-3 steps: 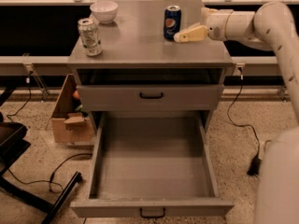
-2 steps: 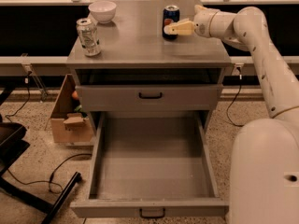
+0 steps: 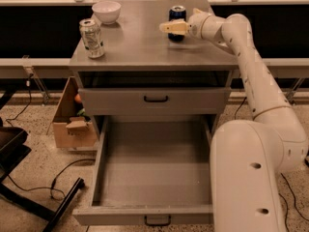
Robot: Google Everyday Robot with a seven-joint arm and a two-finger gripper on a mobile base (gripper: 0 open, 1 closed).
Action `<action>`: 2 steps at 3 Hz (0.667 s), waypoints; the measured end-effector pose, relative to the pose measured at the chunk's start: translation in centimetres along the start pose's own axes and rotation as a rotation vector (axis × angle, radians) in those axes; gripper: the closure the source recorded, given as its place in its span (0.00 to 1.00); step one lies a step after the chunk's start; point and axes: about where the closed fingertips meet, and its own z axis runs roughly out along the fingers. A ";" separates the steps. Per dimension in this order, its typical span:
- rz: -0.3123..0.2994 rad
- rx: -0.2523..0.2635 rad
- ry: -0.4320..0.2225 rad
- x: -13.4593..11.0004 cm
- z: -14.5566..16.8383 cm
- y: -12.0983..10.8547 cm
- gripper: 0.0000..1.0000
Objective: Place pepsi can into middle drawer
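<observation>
Nearest, the middle drawer (image 3: 120,215) is standing pulled fully out toward the near side, and its tray is holding nothing, so the receiving end of the task is ready and the deposit is not yet made. To its left a cardboard box (image 3: 72,129) is sitting on the floor. Behind and above, the upper drawer (image 3: 193,101) is sitting shut beneath the tabletop (image 3: 140,50). On that tabletop, at the near left, a silver can (image 3: 91,37) is standing upright, well apart from the work. Farther back and right of centre, the pepsi can (image 3: 177,13) is standing upright on the surface, not lifted. The gripper (image 3: 170,28) is reaching in from the right and sitting across the can's near side. It is open, not clamped on the can. At the far left edge a white bowl (image 3: 106,11) is resting. Judgement: the task is at the grasp stage, with the lifting, carrying forward and lowering into the drawer all outstanding.
</observation>
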 end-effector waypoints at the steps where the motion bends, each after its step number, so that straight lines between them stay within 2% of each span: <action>1: 0.027 -0.004 -0.016 0.0 1.4 0.4 0.25; 2: 0.044 -0.020 -0.017 0.0 2.6 1.2 0.48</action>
